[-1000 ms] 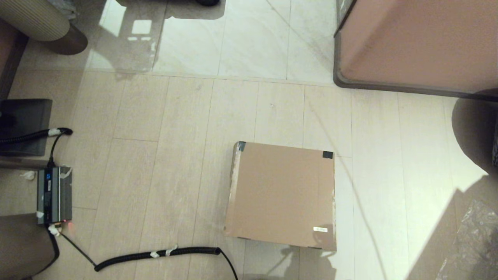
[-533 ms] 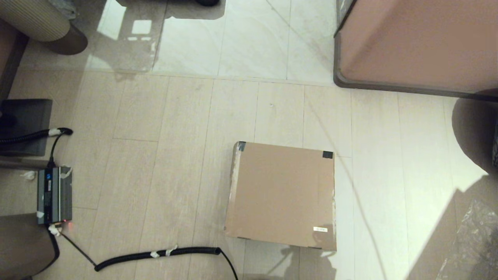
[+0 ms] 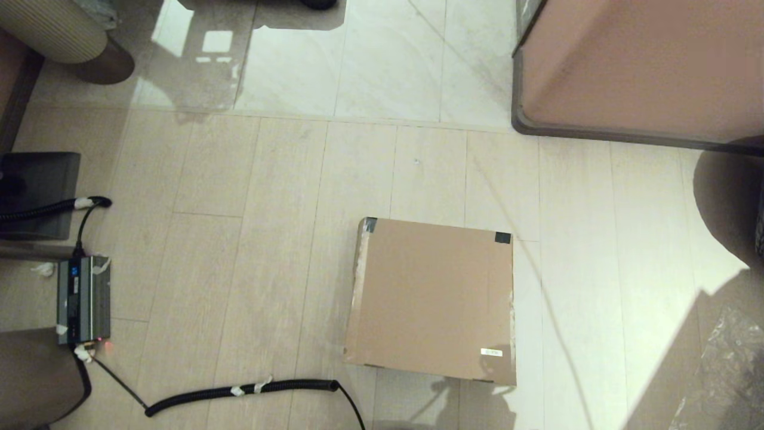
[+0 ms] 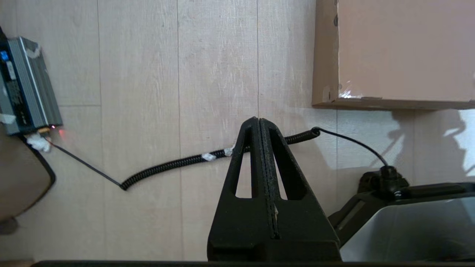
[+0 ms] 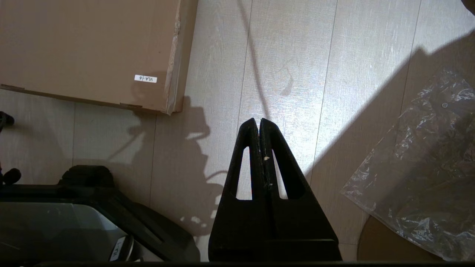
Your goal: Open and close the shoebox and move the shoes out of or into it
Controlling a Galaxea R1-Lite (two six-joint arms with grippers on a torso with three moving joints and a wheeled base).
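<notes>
Plain brown, nearly square cardboard shoebox [image 3: 431,298] lies flat on the floor, lid closed; dark tape on 2 far corners, 1 small white sticker [image 3: 491,352].

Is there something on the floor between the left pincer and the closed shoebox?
Yes. The left pincer, shut, hangs above a black coiled cable lying on the floor just short of the shoebox. The cable stays low, so it should not block a reach from above.
</notes>
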